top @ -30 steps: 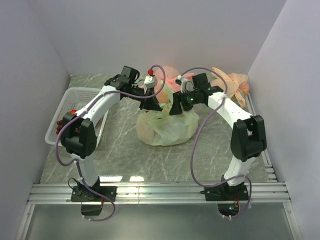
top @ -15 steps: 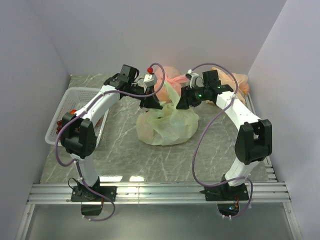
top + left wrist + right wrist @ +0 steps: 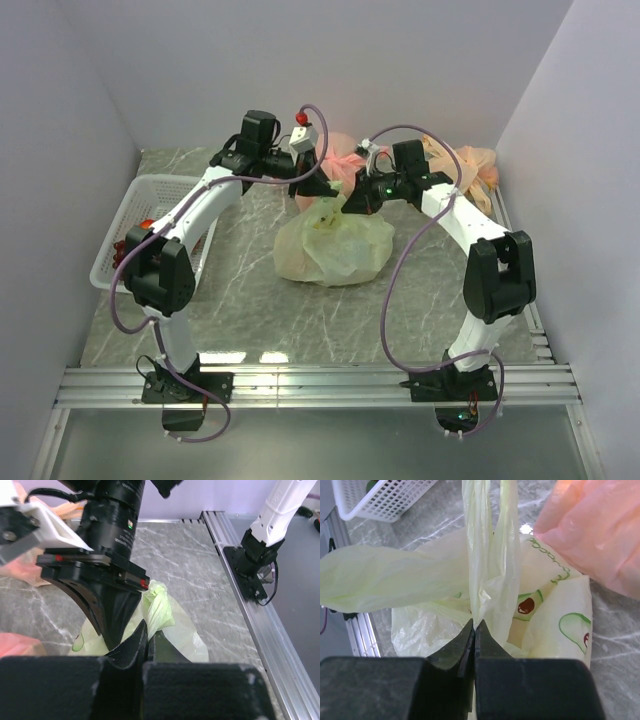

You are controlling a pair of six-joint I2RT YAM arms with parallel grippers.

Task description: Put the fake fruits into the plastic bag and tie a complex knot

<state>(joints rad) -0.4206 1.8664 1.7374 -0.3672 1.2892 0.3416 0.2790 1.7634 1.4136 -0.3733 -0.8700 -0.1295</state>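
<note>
The pale-green plastic bag (image 3: 333,248) sits bulging in the middle of the table. Its handles are drawn upward between my two grippers. My left gripper (image 3: 149,631) is shut on one twisted handle strip (image 3: 159,605) just above the bag; in the top view it (image 3: 320,190) hangs over the bag's gathered top. My right gripper (image 3: 474,624) is shut on the other handle (image 3: 487,555), which runs up as a taut strip; in the top view it (image 3: 353,203) is right of the left one. The fake fruits are hidden inside the bag. I cannot make out a knot.
A pink knotted bag (image 3: 342,160) lies just behind the grippers, large at the right wrist view's upper right (image 3: 600,535). An orange-tan bag (image 3: 470,165) is at the back right. A white basket (image 3: 150,215) stands at the left edge. An aluminium rail (image 3: 260,625) borders the table.
My right gripper swung out to the right with jaws open, then came back and shut on the bag's handle. The left arm lifted slightly, and the bag's top drew toward the back.
</note>
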